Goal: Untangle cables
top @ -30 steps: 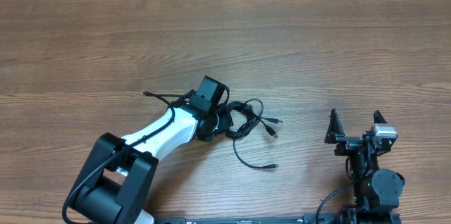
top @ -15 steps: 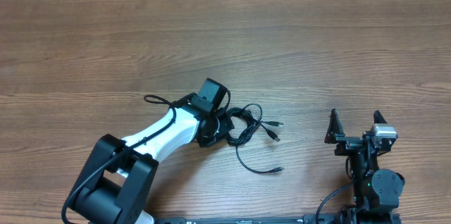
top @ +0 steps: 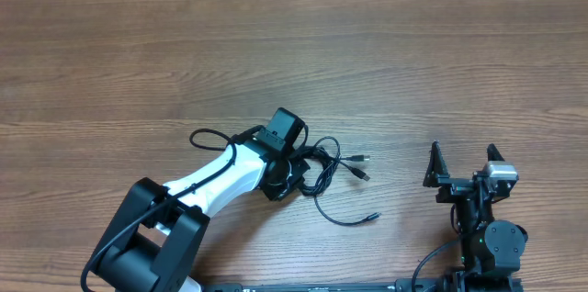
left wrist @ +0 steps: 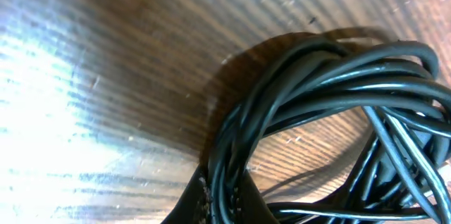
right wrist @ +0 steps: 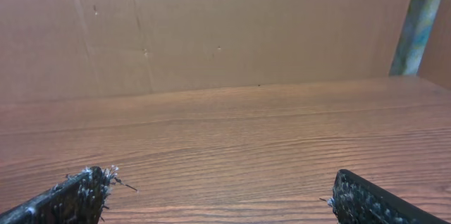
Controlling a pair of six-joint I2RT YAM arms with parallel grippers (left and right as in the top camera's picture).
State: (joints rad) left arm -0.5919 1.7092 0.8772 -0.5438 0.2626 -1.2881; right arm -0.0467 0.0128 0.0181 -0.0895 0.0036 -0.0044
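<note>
The cables lie as a tangle of thin black cords in the middle of the wooden table. Their plug ends trail off to the right. My left gripper is down on the left side of the tangle. Up close, its fingertips are shut on a few strands of the cables, which coil away to the right. My right gripper stands open well to the right of the tangle, with only bare wood between its fingers.
A brown cardboard wall rises behind the far table edge. The left arm's white link stretches from the lower left toward the tangle. The right arm's base sits at the near right edge.
My left gripper has shifted toward the near edge with the strands in it, dragging the tangle that way. The loose lower end has slid right. The right arm has not moved.
</note>
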